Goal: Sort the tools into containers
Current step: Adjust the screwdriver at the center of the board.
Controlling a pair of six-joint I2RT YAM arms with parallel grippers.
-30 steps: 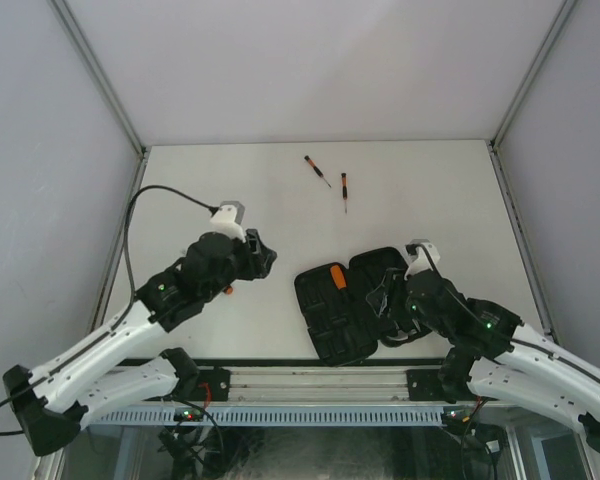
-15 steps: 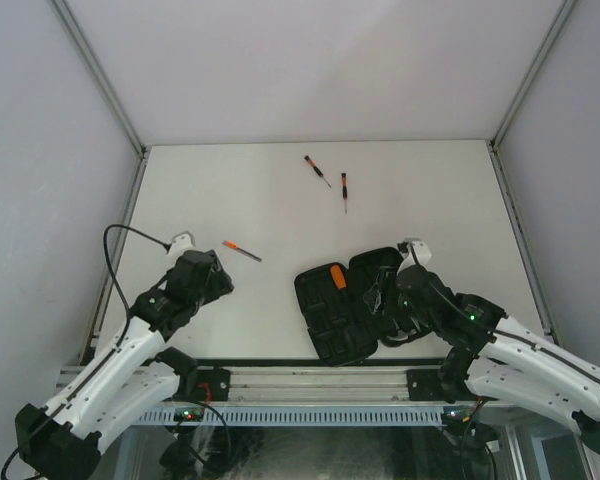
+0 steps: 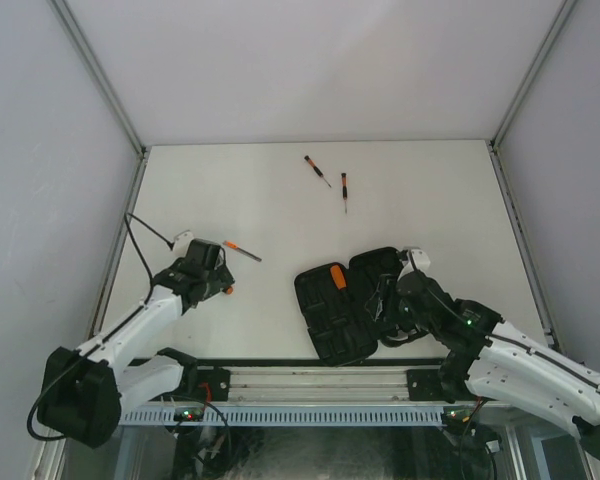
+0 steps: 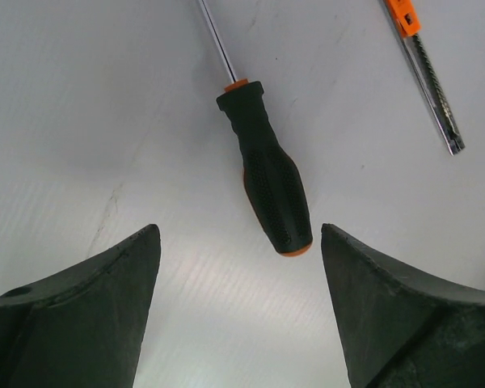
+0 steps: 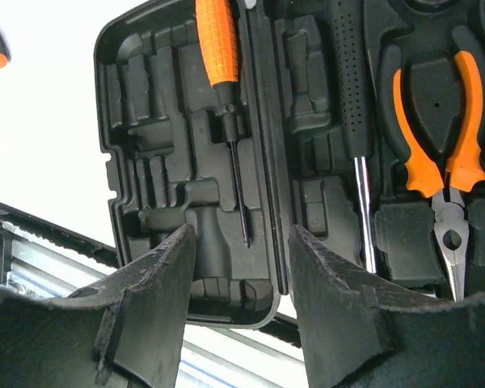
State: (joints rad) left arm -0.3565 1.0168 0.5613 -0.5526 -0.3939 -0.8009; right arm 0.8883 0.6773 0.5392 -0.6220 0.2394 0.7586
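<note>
The left gripper [image 4: 236, 271], jaws spread wide and empty, hangs over a black-handled screwdriver [image 4: 268, 184] lying at the left of the table [image 3: 280, 205], a thin orange-collared tool [image 4: 430, 69] just beside it. The right gripper [image 5: 241, 242], jaws apart and holding nothing, hovers over the open tool case [image 3: 322, 322] at near centre, with an orange-handled screwdriver [image 5: 217, 44] and pliers [image 5: 446, 212] slotted inside. 2 thin screwdrivers [image 3: 318, 171] lie far centre.

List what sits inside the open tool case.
In the tool case: an orange-handled screwdriver, a black-handled tool and pliers. The right gripper covers its right side.
</note>
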